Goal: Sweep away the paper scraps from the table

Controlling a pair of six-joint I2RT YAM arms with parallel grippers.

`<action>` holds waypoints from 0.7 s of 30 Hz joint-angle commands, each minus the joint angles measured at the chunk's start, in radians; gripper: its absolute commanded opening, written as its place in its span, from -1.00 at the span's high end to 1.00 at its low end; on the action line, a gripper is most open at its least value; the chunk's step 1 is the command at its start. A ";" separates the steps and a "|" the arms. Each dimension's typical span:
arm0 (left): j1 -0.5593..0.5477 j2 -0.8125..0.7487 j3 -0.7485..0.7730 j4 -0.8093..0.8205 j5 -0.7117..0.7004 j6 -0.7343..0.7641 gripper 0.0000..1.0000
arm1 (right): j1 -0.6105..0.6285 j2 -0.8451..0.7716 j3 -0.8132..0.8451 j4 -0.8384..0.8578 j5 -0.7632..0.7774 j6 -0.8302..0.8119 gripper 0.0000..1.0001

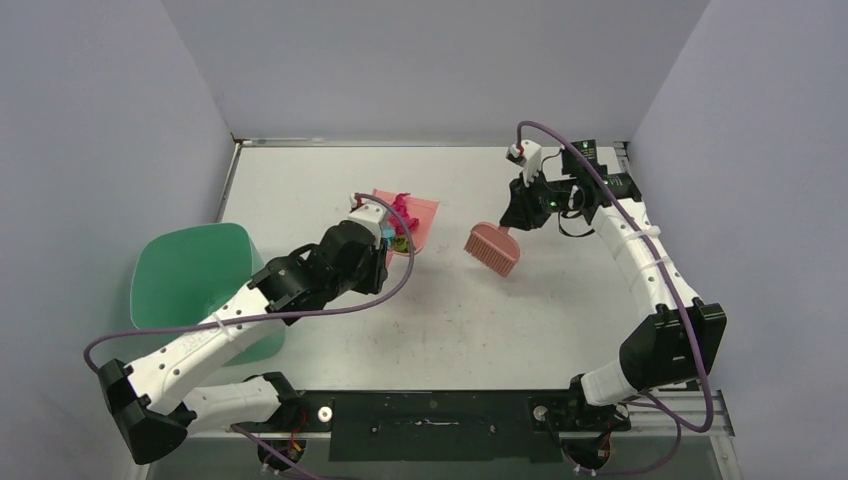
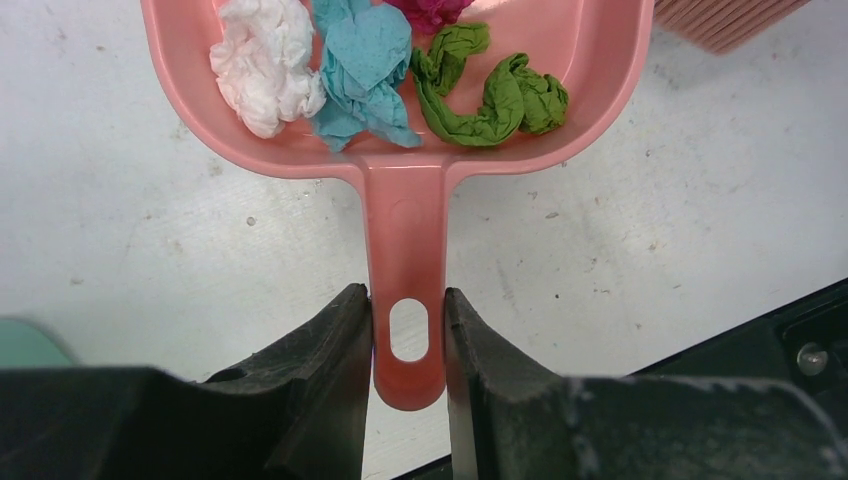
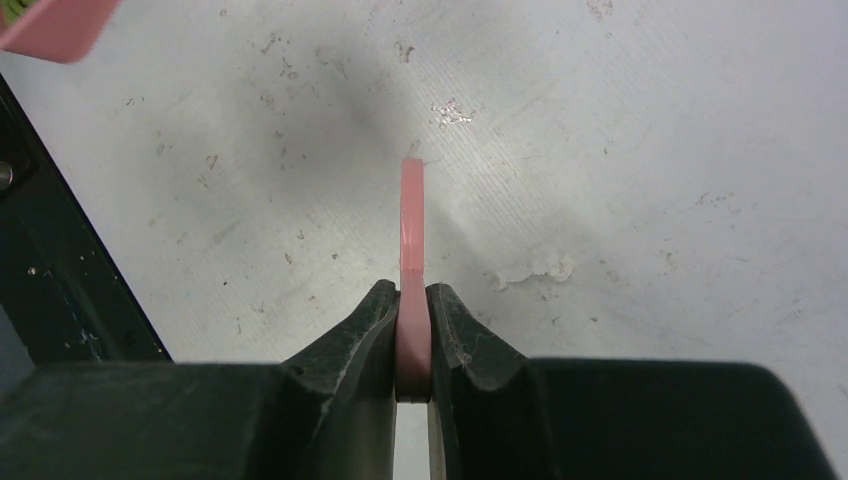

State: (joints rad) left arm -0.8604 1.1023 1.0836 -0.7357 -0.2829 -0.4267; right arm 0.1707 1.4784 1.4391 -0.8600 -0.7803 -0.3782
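Observation:
My left gripper (image 2: 408,330) is shut on the handle of the pink dustpan (image 2: 405,225), which hangs over the table's middle (image 1: 415,215). In the pan lie paper scraps: a white wad (image 2: 262,65), a teal wad (image 2: 365,70), green wads (image 2: 490,95) and a magenta wad (image 2: 430,12). The magenta scraps also show in the top view (image 1: 404,215). My right gripper (image 3: 412,330) is shut on the pink hand brush's handle (image 3: 412,240). The brush head (image 1: 492,248) hangs just right of the dustpan, over the white table (image 1: 560,300).
A mint-green bin (image 1: 190,280) stands at the table's left edge, partly under my left arm. Grey walls close in the left, far and right sides. A black mounting bar (image 1: 430,425) runs along the near edge.

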 commanded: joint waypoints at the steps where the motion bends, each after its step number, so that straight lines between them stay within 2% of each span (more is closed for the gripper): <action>1: -0.001 -0.051 0.106 -0.078 -0.061 -0.039 1.00 | -0.003 -0.047 -0.025 0.114 -0.056 0.046 0.89; 9: 0.001 -0.068 0.231 -0.214 -0.204 -0.114 1.00 | -0.003 -0.036 -0.068 0.155 -0.079 0.069 0.89; 21: 0.002 -0.286 0.207 -0.203 -0.398 -0.228 1.00 | -0.005 -0.025 -0.099 0.177 -0.087 0.064 0.89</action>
State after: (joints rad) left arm -0.8608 0.8921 1.2682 -0.9558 -0.5755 -0.5953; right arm 0.1707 1.4784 1.3384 -0.7429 -0.8219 -0.3088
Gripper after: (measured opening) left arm 0.268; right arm 0.136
